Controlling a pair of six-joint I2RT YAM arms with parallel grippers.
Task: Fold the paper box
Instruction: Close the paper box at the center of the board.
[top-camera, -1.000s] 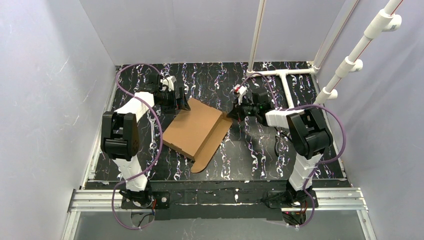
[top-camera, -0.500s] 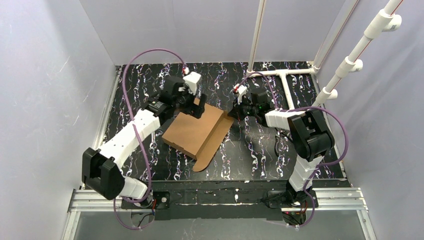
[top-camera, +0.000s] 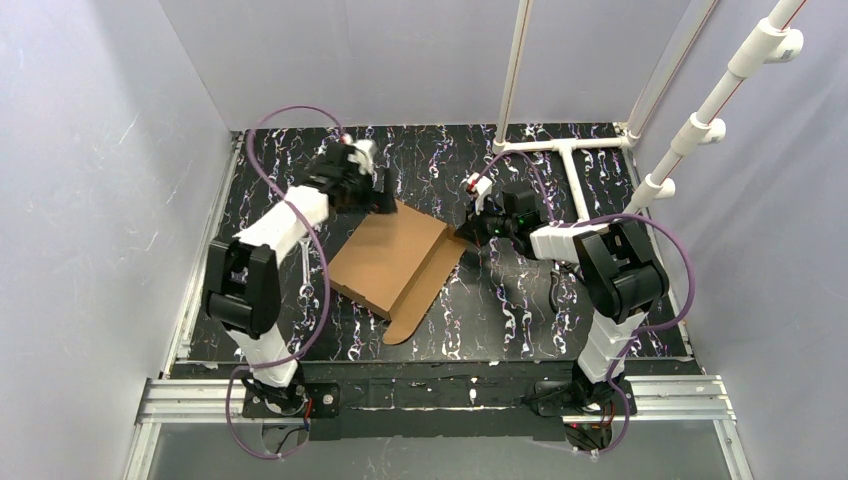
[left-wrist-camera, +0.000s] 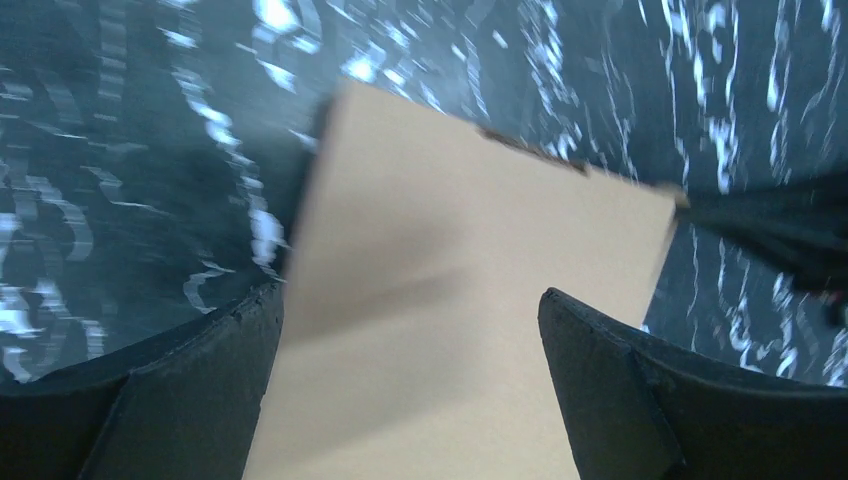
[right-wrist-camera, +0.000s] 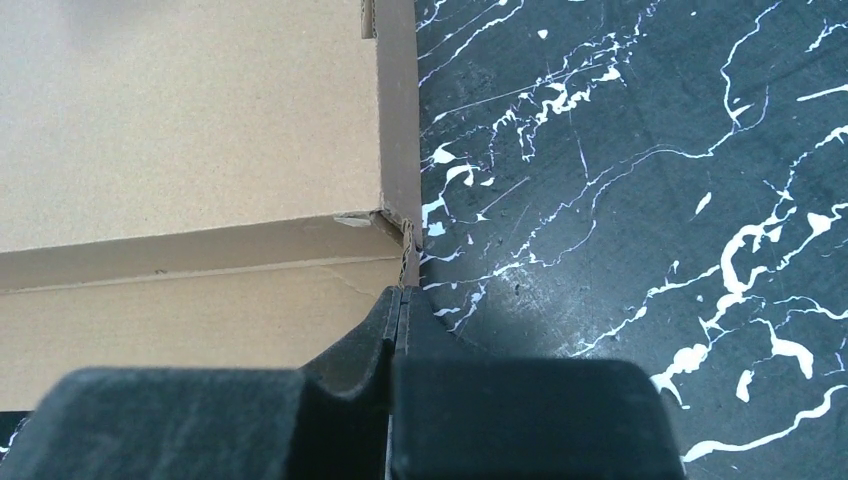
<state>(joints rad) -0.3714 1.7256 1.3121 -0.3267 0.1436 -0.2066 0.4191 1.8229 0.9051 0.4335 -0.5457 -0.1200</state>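
A robotics lab: a boxed-in test cell built for arm trials. The left arm (top-camera: 275, 225) and right arm (top-camera: 615, 265) are bolted at 6 o'clock by an aluminium rail (top-camera: 680, 398) running along the near edge of the surface (top-camera: 500, 310), which is black with white marbling. Plain pale walls (top-camera: 90, 200) close the cell in at 9, 12 and 3 o'clock, like a booth. White plastic pipes (top-camera: 700, 120) joined by fittings form a bare frame from 1 to 3 o'clock. Purple cables (top-camera: 300, 110) loop openly along both arms down to their bases. A plain cardboard box (top-camera: 385, 262) lies mid-surface between the arms
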